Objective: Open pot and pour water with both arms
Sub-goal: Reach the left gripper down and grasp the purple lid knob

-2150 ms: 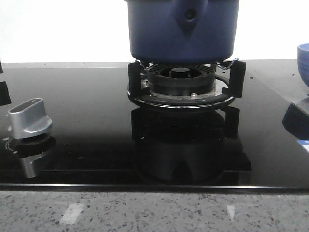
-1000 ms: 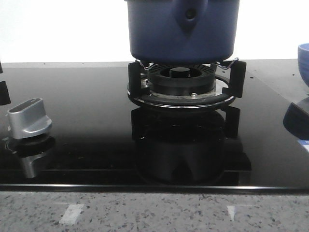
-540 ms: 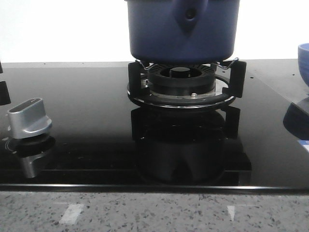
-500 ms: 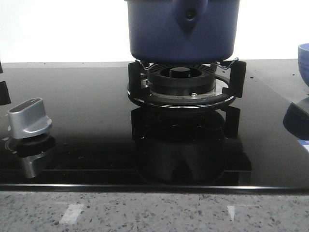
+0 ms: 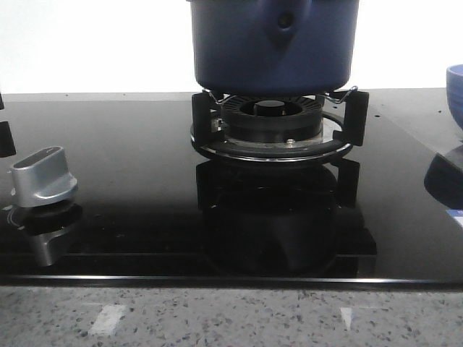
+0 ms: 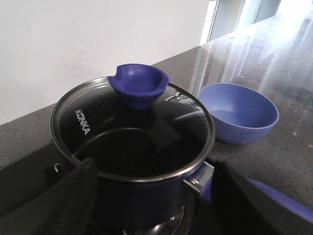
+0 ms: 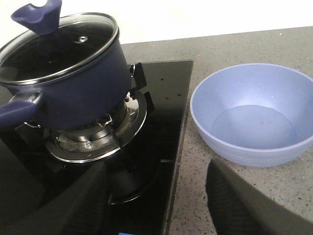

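The dark navy-blue pot [image 5: 273,45] stands on the burner grate [image 5: 275,130] of a black glass cooktop [image 5: 130,166]. In the left wrist view the pot [image 6: 142,196] wears a glass lid [image 6: 98,132] with a blue knob [image 6: 139,85], and its blue handle [image 6: 288,205] points out sideways. My left gripper [image 6: 151,169] is open, its fingers standing either side of the pot's near rim without touching. The right wrist view shows the pot [image 7: 73,93], lid and knob [image 7: 38,15]. My right gripper [image 7: 156,169] is open and empty above the cooktop's edge, between pot and bowl.
A lighter-blue empty bowl [image 7: 254,115] sits on the speckled grey counter beside the cooktop; it also shows in the left wrist view [image 6: 239,111] and at the front view's right edge [image 5: 455,90]. A silver control knob [image 5: 43,177] stands at the cooktop's left. A white wall is behind.
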